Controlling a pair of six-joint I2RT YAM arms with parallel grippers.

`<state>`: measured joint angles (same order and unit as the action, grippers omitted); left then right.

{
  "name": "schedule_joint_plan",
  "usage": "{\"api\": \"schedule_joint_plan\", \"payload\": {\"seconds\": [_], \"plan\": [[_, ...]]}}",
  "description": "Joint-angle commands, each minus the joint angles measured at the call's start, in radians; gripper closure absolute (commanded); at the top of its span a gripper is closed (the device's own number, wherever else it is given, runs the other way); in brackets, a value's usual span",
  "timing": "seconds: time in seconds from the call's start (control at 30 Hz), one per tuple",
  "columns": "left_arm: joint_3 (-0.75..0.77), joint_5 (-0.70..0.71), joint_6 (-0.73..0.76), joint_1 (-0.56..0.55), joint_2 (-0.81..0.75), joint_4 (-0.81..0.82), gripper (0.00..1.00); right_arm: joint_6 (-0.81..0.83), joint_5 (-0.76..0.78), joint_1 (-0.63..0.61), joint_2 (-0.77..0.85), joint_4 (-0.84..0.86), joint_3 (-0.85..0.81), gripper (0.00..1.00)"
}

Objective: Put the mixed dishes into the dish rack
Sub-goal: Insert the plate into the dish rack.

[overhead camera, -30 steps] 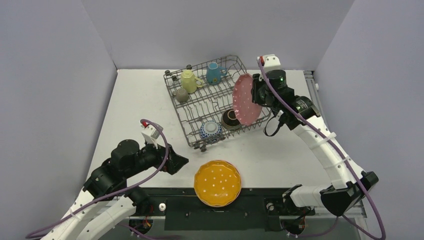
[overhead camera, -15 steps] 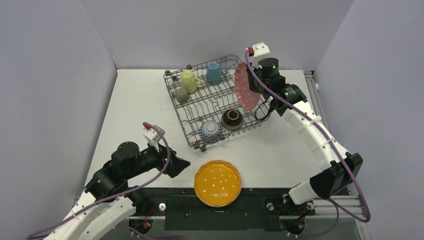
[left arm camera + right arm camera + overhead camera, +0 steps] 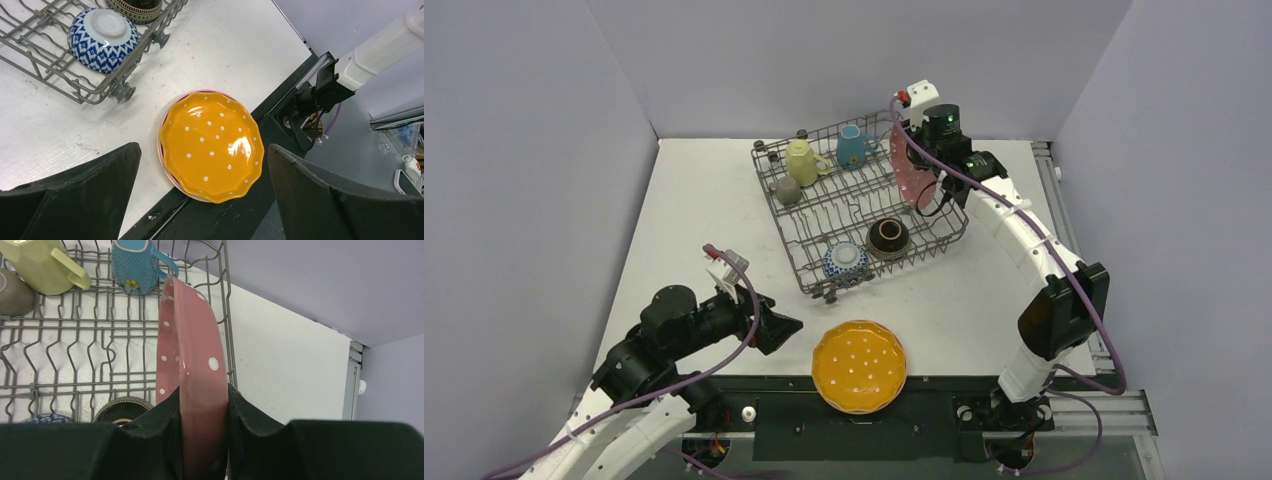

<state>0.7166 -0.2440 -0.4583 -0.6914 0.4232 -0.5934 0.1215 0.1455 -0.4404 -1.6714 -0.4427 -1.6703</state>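
My right gripper (image 3: 921, 172) is shut on the pink white-dotted plate (image 3: 906, 168), held on edge over the far right part of the grey wire dish rack (image 3: 819, 258); the wrist view shows the plate (image 3: 192, 355) clamped between my fingers (image 3: 250, 415). The rack holds a pale-yellow mug (image 3: 801, 160), a light-blue mug (image 3: 852, 147), a small taupe mug (image 3: 788, 190), a dark-brown bowl (image 3: 888, 237) and a blue-white bowl (image 3: 845, 259). My left gripper (image 3: 782, 325) is open and empty, left of the orange dotted plate (image 3: 859, 366), which lies on another plate (image 3: 162, 150) at the table's front edge.
Grey walls close the table on the left, back and right. A black rail runs along the front edge (image 3: 924, 400) under the orange plate's overhang. The right arm's links (image 3: 1044, 290) rise over the table's right side.
My right gripper has carried the pink plate up and left, from the rack's right side to over its far right corner, turning it more edge-on. The left gripper edged slightly towards the orange plate.
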Motion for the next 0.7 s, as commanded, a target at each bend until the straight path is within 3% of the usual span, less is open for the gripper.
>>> {"api": "schedule_joint_plan", "payload": {"seconds": [0.0,0.67], "plan": [[0.003,-0.011,0.020,0.021,-0.023,0.046,0.04,0.047,0.005,0.010,-0.012,0.183,-0.106,1.00],[-0.003,-0.043,0.026,0.072,-0.034,0.061,0.04,0.141,0.071,0.036,-0.229,0.317,-0.166,1.00]]}}
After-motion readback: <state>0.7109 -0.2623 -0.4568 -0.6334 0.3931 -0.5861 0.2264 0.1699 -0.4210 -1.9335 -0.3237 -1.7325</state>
